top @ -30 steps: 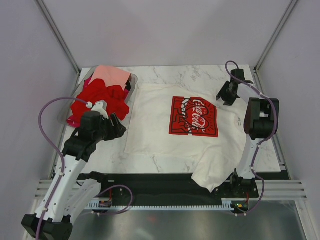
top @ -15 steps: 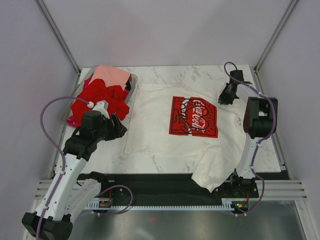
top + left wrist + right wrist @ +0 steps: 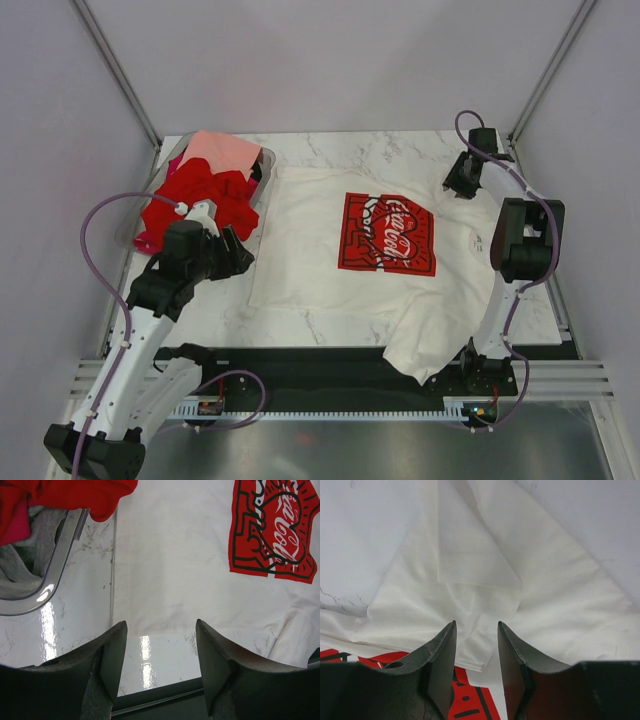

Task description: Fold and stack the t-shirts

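Note:
The cream-white t-shirt (image 3: 320, 250) lies spread flat on the marble table, red Coca-Cola print (image 3: 388, 232) facing up. Its near right part hangs over the front edge. My left gripper (image 3: 238, 256) is open and empty, high over the bare table at the shirt's left edge (image 3: 170, 555); in its wrist view the gripper (image 3: 160, 630) frames the table's front edge. My right gripper (image 3: 462, 178) is open and empty above the shirt's far right sleeve (image 3: 475, 555); the wrist view shows the gripper (image 3: 476, 626) over folded cloth. Red t-shirts (image 3: 200, 195) and a salmon-pink one (image 3: 222, 150) are piled in the bin.
The clear plastic bin (image 3: 268, 165) stands at the far left corner, its rim (image 3: 60, 565) close to my left gripper, with grey cloth (image 3: 15, 565) inside. Frame posts rise at both back corners. A black rail (image 3: 320, 365) runs along the front edge.
My right gripper has moved a little toward the far right corner, above the sleeve. The left arm and the shirts have hardly moved.

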Available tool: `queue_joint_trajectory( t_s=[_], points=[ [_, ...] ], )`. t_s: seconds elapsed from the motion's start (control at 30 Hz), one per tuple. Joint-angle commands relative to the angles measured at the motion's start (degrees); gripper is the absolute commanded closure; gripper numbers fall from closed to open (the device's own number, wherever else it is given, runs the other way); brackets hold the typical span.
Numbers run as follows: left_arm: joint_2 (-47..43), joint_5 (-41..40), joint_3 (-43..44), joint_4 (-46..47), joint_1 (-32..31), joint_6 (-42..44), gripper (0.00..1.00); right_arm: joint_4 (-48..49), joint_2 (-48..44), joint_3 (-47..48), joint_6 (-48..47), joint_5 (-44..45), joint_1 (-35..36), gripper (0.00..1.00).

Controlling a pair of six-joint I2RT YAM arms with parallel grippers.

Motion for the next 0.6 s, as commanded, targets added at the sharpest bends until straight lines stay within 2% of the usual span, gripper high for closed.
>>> queue_joint_trajectory(
  t_s=[0.0, 0.33, 0.43, 0.57],
  points=[
    [0.04, 0.76, -0.16, 1.88, -0.29, 2.56, 0.36, -0.76, -1.52, 4.31, -2.63, 4.52, -1.05, 0.54],
    [0.92, 1.46, -0.34, 1.97, -0.29, 2.65, 0.36, -2.78, 6.3, 11.26, -3.77, 7.15, -1.22, 0.54],
    [1.27, 1.55, -0.25, 2.06, -0.29, 2.65, 0.36, -2.69, 7.18, 10.91, -3.6, 7.69, -1.57, 0.46],
    [1.45, 1.64, -0.25, 2.06, -0.29, 2.65, 0.36, -2.25, 8.06, 10.47, -3.42, 6.72, -2.01, 0.45]
  ],
)
